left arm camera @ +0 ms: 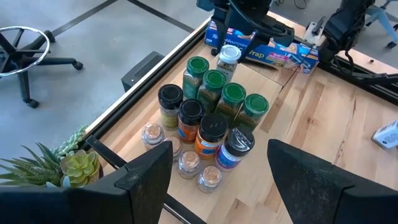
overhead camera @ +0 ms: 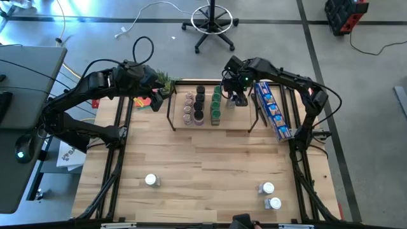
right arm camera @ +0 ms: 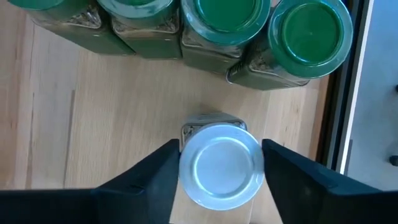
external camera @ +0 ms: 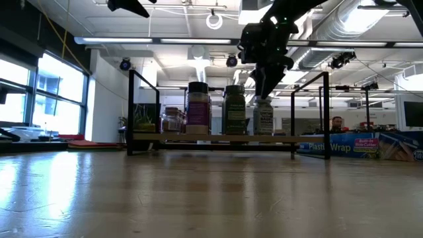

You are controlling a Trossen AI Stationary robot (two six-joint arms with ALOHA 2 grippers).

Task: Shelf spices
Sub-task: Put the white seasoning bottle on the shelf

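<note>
The light-wood shelf (overhead camera: pixel 236 119) stands at the table's far middle and carries rows of spice jars with clear, black and green lids (left arm camera: pixel 211 118). My right gripper (overhead camera: pixel 236 97) hangs over the shelf's right part, shut on a white-lidded jar (right arm camera: pixel 219 163) beside the green-lidded row (right arm camera: pixel 261 18). My left gripper (left arm camera: pixel 230 186) is open above the table off the shelf's left end, touching nothing. Three more white-lidded jars stand on the near table (overhead camera: pixel 151 180), (overhead camera: pixel 267 188), (overhead camera: pixel 275 203). My right gripper comes from above, pointing down, and pinches the white-lidded jar by its lid (right arm camera: pixel 186 165), one finger (right arm camera: pixel 155 183) on each side. The jar stands upright with its base on the shelf board (external camera: pixel 263 119).
A long blue packet (overhead camera: pixel 273 109) lies right of the shelf. A small green plant (overhead camera: pixel 164 81) and a red flat piece (overhead camera: pixel 141 102) sit left of it, close to my left gripper. The shelf's black frame posts (external camera: pixel 327 112) rise at its corners. Bare wood spans the table's middle (overhead camera: pixel 203 159).
</note>
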